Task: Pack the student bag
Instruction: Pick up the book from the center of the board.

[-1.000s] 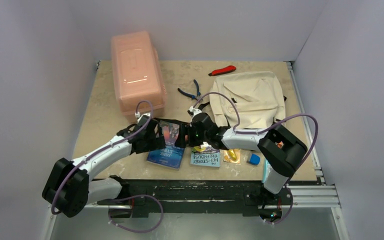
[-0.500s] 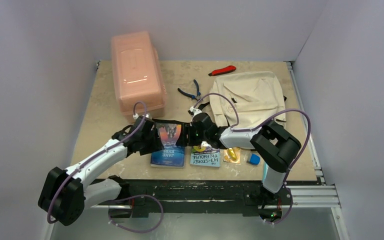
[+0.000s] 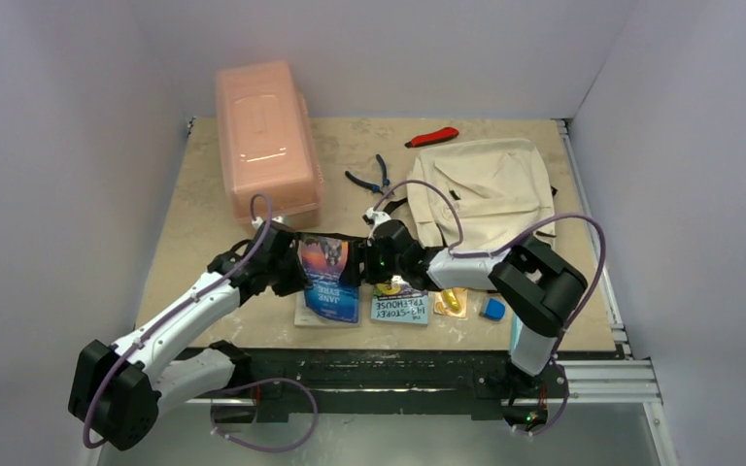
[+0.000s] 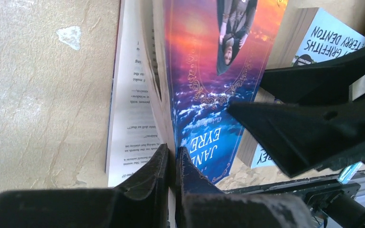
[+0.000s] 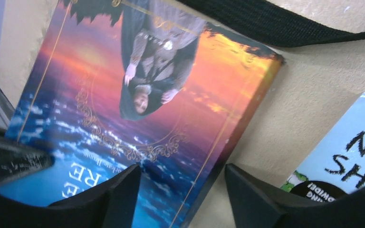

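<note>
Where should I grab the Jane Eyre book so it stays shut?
Grip the book at its spine, from the side of the right gripper, jaws across the thickness. The left gripper pinches only the cover and some pages at the open edge, and the other pages fan away below; the spine binds everything.

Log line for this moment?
left end effector: shut on Jane Eyre book | right end effector: open over its edge | student bag: lying flat

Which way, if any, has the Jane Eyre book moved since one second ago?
Yes: the Jane Eyre book slid slightly right, toward the light-blue book, which stayed put.
</note>
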`<state>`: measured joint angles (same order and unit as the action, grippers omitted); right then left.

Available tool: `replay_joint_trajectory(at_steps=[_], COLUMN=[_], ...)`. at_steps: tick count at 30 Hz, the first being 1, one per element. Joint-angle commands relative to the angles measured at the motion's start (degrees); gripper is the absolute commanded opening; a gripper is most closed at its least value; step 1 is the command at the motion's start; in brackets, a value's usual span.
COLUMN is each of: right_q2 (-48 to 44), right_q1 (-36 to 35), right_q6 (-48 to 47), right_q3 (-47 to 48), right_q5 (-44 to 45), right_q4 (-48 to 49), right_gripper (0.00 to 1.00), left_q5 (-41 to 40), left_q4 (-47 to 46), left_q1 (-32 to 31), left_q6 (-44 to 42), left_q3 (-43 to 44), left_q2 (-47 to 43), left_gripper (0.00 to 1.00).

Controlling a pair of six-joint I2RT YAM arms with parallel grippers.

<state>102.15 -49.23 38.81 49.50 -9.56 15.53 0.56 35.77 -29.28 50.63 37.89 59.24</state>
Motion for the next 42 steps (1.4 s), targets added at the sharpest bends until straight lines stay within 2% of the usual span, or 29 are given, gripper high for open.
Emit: replay_joint_trajectory(at_steps=[1,3,5,6,8,10,11,13,16,19,24,26,33,37,42], right_q2=[-7.83,-13.08,-16.05,-16.59,-16.13,-15.36,-15.54,-17.88,-22.22,-27.2,-31.52,-29.65,-16.76,-11.23,-2.12], right_q1=[-2.89,-7.9,-15.99,-21.43,-27.72,-30.52,-30.72,-28.94,-24.27,-21.62,-9.36,-6.08,-1.07,-0.91,-0.78], right_q6=[-10.84,-18.94,-28.19,-32.74,-40.23,-44.07,-43.08,-36.08,-24.56,-15.13,6.04,11.96,24.83,29.04,36.08], right_q3=[-1.7,-2.72,-3.54,-3.88,-4.21,-4.52,-4.65,-4.04,-3.64,-5.48,-12.79,-13.31,-11.96,-11.77,-11.4], right_q5=[8.28,17.25,28.37,33.57,42.41,47.48,48.5,45.31,30.18,24.3,7.43,1.1,-11.72,-13.75,-17.56], right_q4=[-4.64,-4.85,-3.21,-1.93,0.95,3.64,3.92,2.05,-1.25,-1.93,4.43,7.96,16.19,22.12,36.06], right_gripper=[0.75,0.84,0.91,0.93,0.94,0.95,0.97,0.99,0.99,0.99,0.99,0.99,0.99,0.99,0.99], left_q5=[0.19,-0.1,0.01,0.16,0.91,1.53,1.77,2.11,2.62,3.12,3.33,3.69,3.77,3.84,4.63], left_q4=[1.11,2.31,3.23,3.66,4.05,4.84,5.22,5.69,5.77,5.58,5.6,5.28,3.67,3.07,2.21], left_q1=[-0.23,-0.25,-0.25,-0.23,-0.25,-0.25,-0.21,-0.2,-0.25,-0.23,-0.18,-0.17,-0.17,-0.12,-0.17], left_q6=[1.04,1.14,1.04,1.05,1.08,1.39,1.35,1.07,0.65,0.1,0.47,1.05,2.85,2.94,3.0], left_q3=[4.01,4.93,6.01,6.52,7.38,8.28,8.92,9.99,11.04,11.84,11.88,11.67,11.77,12.35,11.99], left_q2=[0.07,-0.08,-0.14,-0.34,-1.04,-2.08,-3.01,-4.94,-8.74,-11.8,-14.29,-14.7,-18.22,-19.41,-19.63], left_gripper=[0.0,0.0,0.0,0.0,0.0,0.0,0.0,0.0,0.0,0.0,0.0,0.0,0.0,0.0,0.0])
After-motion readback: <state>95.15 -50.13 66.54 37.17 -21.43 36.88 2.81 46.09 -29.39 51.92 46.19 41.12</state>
